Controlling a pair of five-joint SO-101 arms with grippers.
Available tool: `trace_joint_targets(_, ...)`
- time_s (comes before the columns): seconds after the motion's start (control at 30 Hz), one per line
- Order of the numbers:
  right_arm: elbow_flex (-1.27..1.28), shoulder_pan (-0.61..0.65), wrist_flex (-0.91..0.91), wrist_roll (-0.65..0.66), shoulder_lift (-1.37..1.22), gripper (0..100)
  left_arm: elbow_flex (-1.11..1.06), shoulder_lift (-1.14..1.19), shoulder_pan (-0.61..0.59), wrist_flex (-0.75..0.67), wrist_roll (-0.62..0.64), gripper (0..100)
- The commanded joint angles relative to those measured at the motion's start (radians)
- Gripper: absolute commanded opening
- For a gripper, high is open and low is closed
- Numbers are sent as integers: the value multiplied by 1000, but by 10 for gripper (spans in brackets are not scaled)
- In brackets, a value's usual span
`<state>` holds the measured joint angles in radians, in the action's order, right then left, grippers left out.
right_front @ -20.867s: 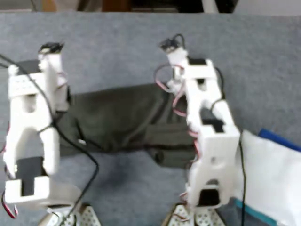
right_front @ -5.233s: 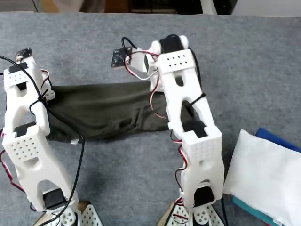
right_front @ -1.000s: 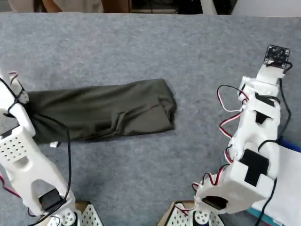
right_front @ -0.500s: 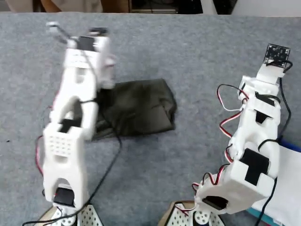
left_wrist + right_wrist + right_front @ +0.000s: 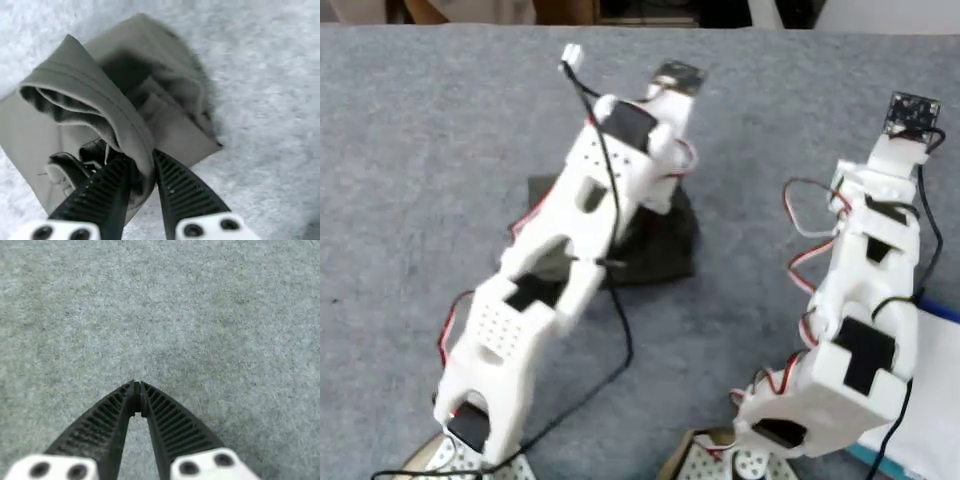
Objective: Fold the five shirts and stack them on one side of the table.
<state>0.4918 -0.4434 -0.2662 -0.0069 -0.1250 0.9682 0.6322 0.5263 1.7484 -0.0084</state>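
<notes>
Olive shirt: lies near the middle of the grey table cover, bunched into a compact, roughly square bundle. In the high view the left arm stretches diagonally across it and hides most of the bundle; the far-right corner and the near edge show.

Left wrist view: a hemmed fold of the olive shirt stands up off the lower layers and runs down between the fingers of the left gripper. Jaws a narrow gap apart, clamped on that fold; cloth fills the gap and touches both ribbed pads. The rest of the garment lies flat on the cover beneath, past the fingertips.

Right arm: well apart from the shirt, standing at the right side of the table. Right gripper: fingertips pressed together, nothing between them, poised over bare grey cover.

White folded cloth: at the table's near-right edge, partly behind the right arm, a thin blue edge showing beside it.
</notes>
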Motion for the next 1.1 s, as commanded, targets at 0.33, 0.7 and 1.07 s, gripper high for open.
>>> trace_joint_targets(0.33,-54,16,0,-3,2,5,71,77,14,-206,167,19)
trace_joint_targets(0.7,-54,27,-3,-2,2,5,87,87,54,-227,178,36)
trace_joint_targets(1.07,-54,27,-6,-2,2,5,152,76,-72,-138,336,264)
